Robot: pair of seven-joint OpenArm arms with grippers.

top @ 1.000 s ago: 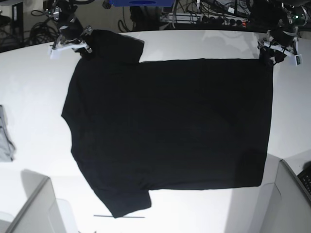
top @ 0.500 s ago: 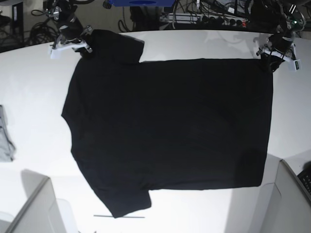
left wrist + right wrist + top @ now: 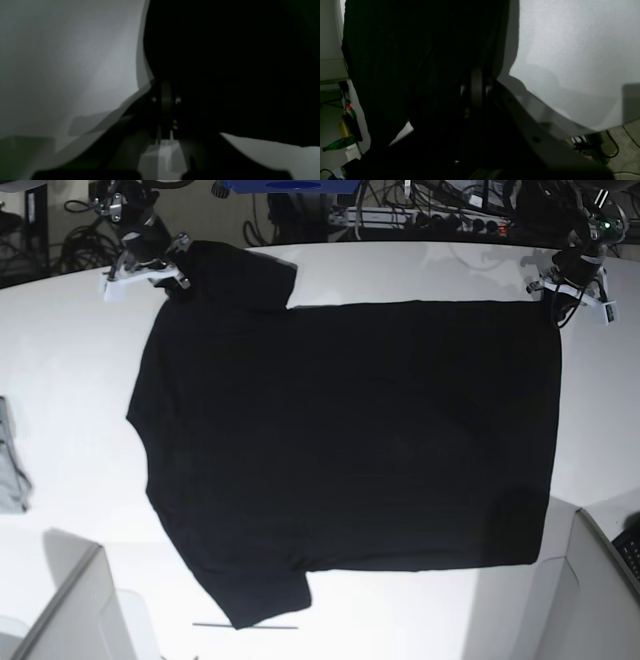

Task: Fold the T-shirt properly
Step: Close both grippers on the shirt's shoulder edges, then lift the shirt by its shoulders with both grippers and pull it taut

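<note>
Nearest the base camera, the lower sleeve of the T-shirt stuck out toward the front edge of the white table, and from there the black cloth ran flat across most of the tabletop, pretty smooth, nothing folded yet. A grey cloth piece sat at the table's edge well apart from it, not part of this. The shirt's long axis ran side to side in the base view: sleeves and shoulder end pointing to that view's left, straight hem on its right. Couldn't see the neck opening or tell which face was up, it was all just black. At the far edge, the right gripper was on the far shoulder, fingers pinched tight together, and its wrist view showed black fabric wrapped right around the closed jaws, so I'd call that a real hold on the shoulder. The left gripper was at the far hem corner with its fingers clamped together too; in its wrist view the shirt's edge ran up against the jaws, so it looked like it had the corner, though it was dark in there. My guess is both far corners were being pinched for the first fold toward the near side. To do it well I'd lift both ends evenly, keep the far edge taut between the grippers, and bring it over level so the edges line up without wrinkles.
</note>
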